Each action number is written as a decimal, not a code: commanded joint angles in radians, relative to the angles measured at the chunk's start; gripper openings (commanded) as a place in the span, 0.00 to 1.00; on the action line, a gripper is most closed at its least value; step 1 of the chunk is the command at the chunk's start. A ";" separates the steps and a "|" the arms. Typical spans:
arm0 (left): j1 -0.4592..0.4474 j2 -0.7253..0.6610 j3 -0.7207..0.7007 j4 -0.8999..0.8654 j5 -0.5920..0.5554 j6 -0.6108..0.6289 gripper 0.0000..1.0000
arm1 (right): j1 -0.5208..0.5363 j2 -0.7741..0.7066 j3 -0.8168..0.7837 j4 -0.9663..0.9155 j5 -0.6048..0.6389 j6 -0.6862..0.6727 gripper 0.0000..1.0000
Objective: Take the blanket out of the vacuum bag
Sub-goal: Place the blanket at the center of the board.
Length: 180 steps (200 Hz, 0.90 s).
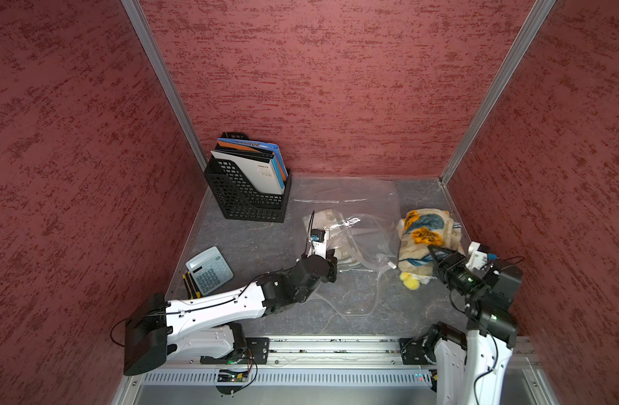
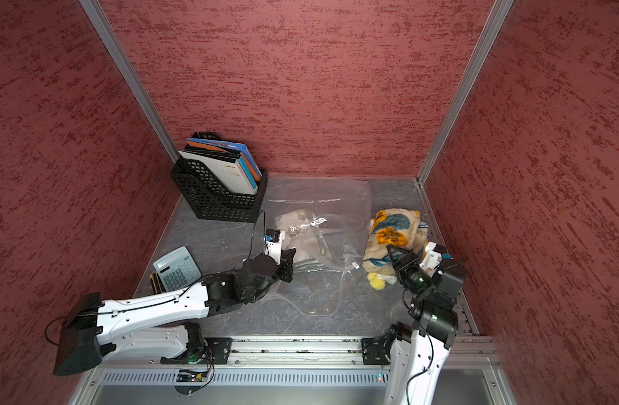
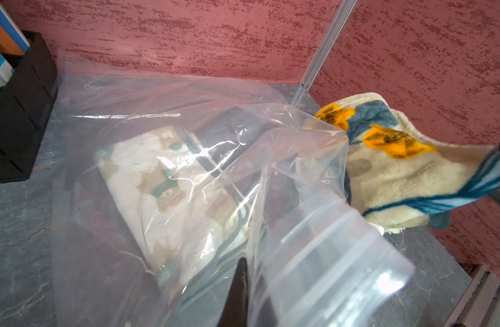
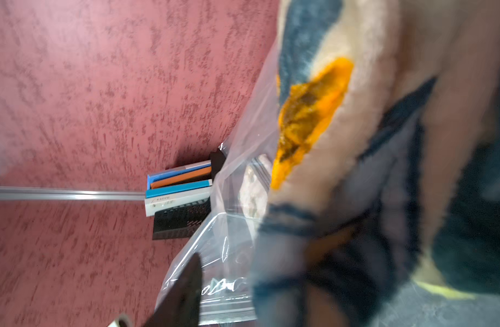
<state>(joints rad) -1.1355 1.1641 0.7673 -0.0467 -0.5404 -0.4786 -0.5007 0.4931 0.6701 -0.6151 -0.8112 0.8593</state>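
The clear vacuum bag [image 1: 350, 207] [image 2: 318, 196] [image 3: 130, 113] lies crumpled mid-table. A folded pale cloth [image 1: 327, 217] [image 3: 147, 175] is still inside it. My left gripper [image 1: 332, 261] [image 2: 288, 254] [image 3: 251, 269] is shut on the bag's open zip-strip edge and holds it raised. The small white slider clip [image 1: 392, 265] rests on the table. The blanket [image 1: 420, 228] [image 2: 395, 228] [image 3: 399, 175] [image 4: 370, 113], cream with orange flowers and blue leaves, is outside the bag at the right. My right gripper [image 1: 436, 254] [image 2: 392, 250] is closing on its near end. In the right wrist view only one finger [image 4: 186, 286] shows.
A black mesh file holder [image 1: 246, 196] with books stands at the back left. A calculator [image 1: 210, 268] and a black-and-yellow item [image 1: 190, 284] lie at the left edge. A yellow fluffy piece [image 1: 411, 280] lies beside the blanket. Red walls close three sides, with a metal rail [image 1: 336, 345] in front.
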 commanded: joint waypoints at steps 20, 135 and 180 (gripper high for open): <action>-0.004 0.001 0.079 -0.042 -0.047 0.026 0.00 | 0.008 0.194 0.086 0.248 0.057 0.007 0.00; -0.013 0.086 0.140 -0.022 0.071 0.067 0.00 | 0.032 -0.146 0.121 -0.197 0.130 -0.108 0.80; -0.053 0.040 0.122 -0.060 0.004 0.050 0.00 | 0.043 -0.198 -0.018 -0.112 0.133 -0.110 0.76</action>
<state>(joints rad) -1.1645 1.2411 0.8886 -0.0982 -0.4995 -0.4294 -0.4652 0.3046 0.7189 -0.7937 -0.6617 0.7464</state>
